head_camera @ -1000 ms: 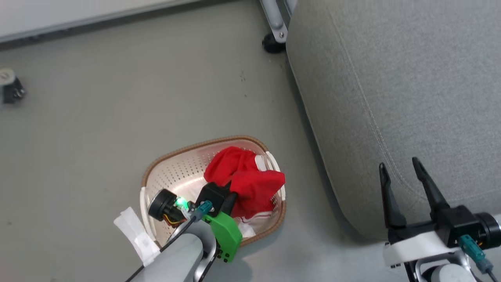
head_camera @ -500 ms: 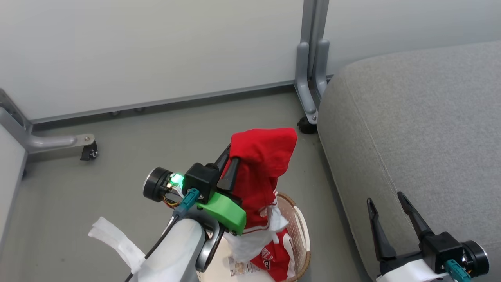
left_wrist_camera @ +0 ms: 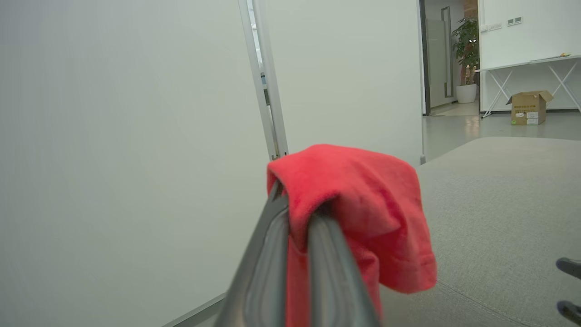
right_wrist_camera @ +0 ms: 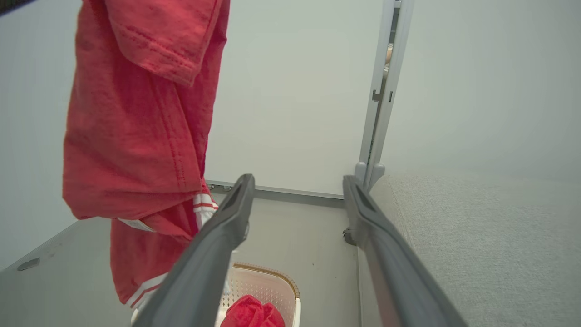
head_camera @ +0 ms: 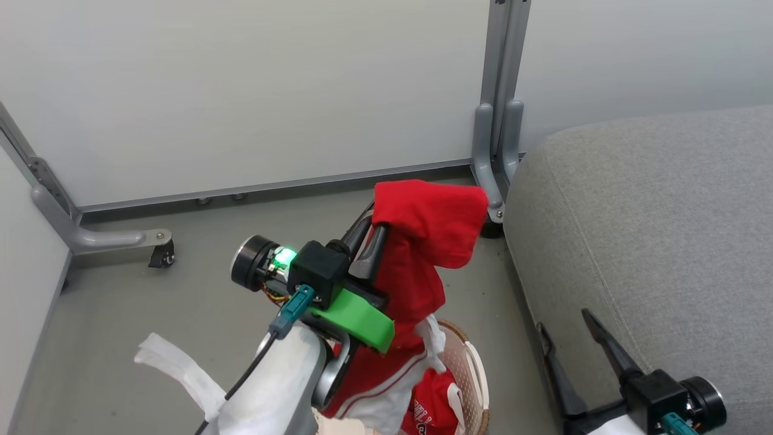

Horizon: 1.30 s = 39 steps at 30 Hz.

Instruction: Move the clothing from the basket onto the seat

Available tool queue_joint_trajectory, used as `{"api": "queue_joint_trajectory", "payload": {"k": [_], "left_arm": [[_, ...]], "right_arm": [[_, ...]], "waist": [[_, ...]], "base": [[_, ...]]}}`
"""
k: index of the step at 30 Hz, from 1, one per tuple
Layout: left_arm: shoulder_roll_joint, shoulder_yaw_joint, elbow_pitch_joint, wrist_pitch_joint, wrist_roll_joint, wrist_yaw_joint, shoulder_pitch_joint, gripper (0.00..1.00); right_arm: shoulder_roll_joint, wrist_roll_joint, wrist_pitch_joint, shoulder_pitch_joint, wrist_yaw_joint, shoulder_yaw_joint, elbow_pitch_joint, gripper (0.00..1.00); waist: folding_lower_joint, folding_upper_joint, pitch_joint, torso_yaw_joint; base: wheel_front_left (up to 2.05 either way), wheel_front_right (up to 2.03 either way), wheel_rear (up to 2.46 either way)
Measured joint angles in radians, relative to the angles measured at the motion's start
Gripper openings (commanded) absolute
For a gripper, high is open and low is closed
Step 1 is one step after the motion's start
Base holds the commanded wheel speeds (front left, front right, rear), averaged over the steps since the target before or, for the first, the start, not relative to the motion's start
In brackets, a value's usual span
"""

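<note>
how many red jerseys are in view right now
2. The hanging jersey dangles from the left pincer, which is shut on it, above the basket. The second jersey lies bunched inside the basket. More may be hidden under it.

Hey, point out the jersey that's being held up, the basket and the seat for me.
held jersey (head_camera: pixel 430 220): head view, the red fold at its top.
basket (right_wrist_camera: pixel 263 287): right wrist view, its perforated inner wall.
seat (head_camera: pixel 664 241): head view, its grey top surface.
</note>
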Motion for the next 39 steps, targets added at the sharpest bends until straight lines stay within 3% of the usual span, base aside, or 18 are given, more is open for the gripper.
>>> {"api": "queue_joint_trajectory", "payload": {"k": [5, 10, 19, 32, 33, 34, 39], "left_arm": [[-0.002, -0.056, -0.027, 0.000, -0.018, -0.008, -0.004, 0.00], [-0.002, -0.118, -0.057, 0.000, -0.062, 0.001, -0.013, 0.00], [-0.002, -0.210, -0.157, 0.000, -0.133, 0.022, -0.052, 0.00], [-0.003, -0.287, -0.193, -0.002, -0.168, 0.044, -0.088, 0.00], [-0.003, -0.288, -0.188, -0.002, -0.169, 0.045, -0.091, 0.00], [-0.003, -0.288, -0.183, -0.002, -0.170, 0.045, -0.092, 0.00], [-0.003, -0.270, -0.104, -0.002, -0.157, 0.054, -0.091, 0.00]], "right_arm": [[-0.040, 0.042, 0.000, -0.018, 0.000, 0.119, -0.001, 1.00], [-0.057, 0.093, 0.000, -0.051, 0.000, 0.174, 0.000, 1.00], [-0.107, 0.103, 0.000, -0.108, 0.000, 0.201, 0.157, 1.00], [-0.092, 0.096, 0.000, -0.191, 0.000, 0.234, 0.258, 1.00], [-0.092, 0.101, 0.000, -0.191, 0.000, 0.251, 0.259, 0.74], [-0.094, 0.114, 0.000, -0.191, 0.000, 0.272, 0.261, 0.00], [-0.114, 0.163, 0.000, -0.191, 0.000, 0.320, 0.263, 0.00]], "waist": [[0.0000, 0.0000, -0.003, 0.009], [0.0000, 0.0000, -0.007, 0.021], [0.0000, 0.0000, -0.018, 0.029], [0.0000, 0.0000, -0.007, 0.041], [0.0000, 0.0000, -0.005, 0.044], [0.0001, 0.0000, -0.003, 0.047], [0.0001, 0.0000, 0.004, 0.052]], "base": [[0.00, 0.00, 0.00], [0.00, 0.00, 0.00], [0.00, 0.00, 0.00], [0.00, 0.00, 0.00], [0.00, 0.00, 0.00], [0.00, 0.00, 0.00], [0.00, 0.00, 0.00]]}}
